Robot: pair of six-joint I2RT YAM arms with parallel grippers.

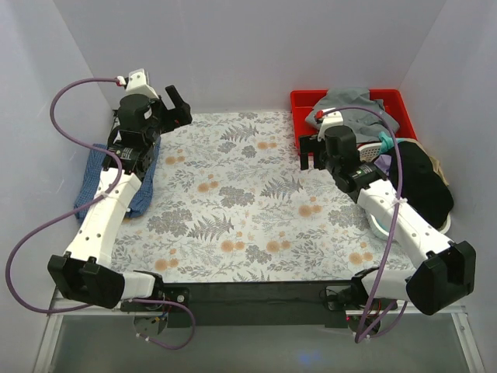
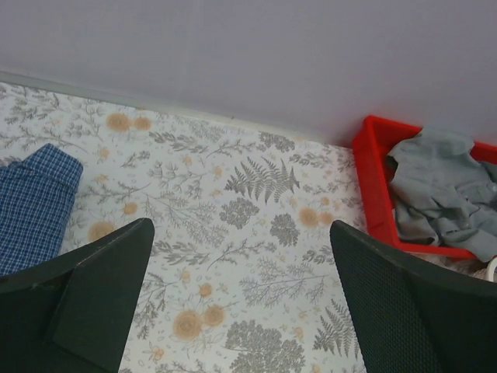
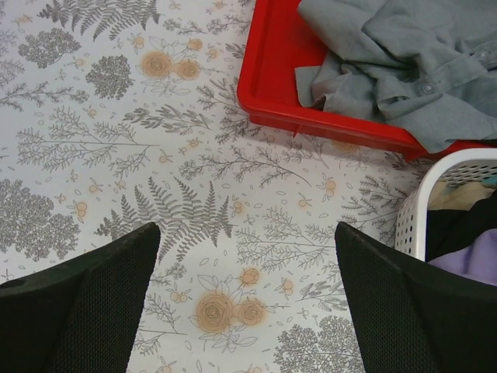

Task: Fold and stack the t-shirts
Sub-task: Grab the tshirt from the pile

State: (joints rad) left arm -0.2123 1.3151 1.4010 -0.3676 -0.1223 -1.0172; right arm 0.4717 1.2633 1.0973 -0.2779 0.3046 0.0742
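The left gripper (image 1: pixel 178 107) hangs over the far left corner of the pale table cover printed with grey ferns and orange flowers (image 1: pixel 233 202), its two black fingers spread wide apart with nothing between them; its wrist view shows only bare patterned cover in the gap. The right gripper (image 1: pixel 311 152) is poised over the far right part of the cover, just in front of the near left corner of the red rectangular plastic bin (image 1: pixel 301 102), and its fingers likewise stand wide apart and hold nothing. The blue checked cloth shirt (image 1: pixel 92 177) lies flat at the left edge of the table, partly beneath the left arm in the top view, and its far right corner shows at the left of the left wrist view, beside the left finger but not touching it. A black cloth garment (image 1: pixel 425 183) is heaped in the white perforated plastic basket (image 3: pixel 458 159), which stands at the right edge of the table just in front of the red bin, with the right forearm crossing over its near side; any print on the black cloth cannot be made out. A bit of purple cloth (image 3: pixel 475 260) sits in the basket beside the black one. A crumpled grey buttoned cloth shirt (image 3: pixel 404 62) fills the red bin and spills a little over its near wall. Neither gripper touches any cloth
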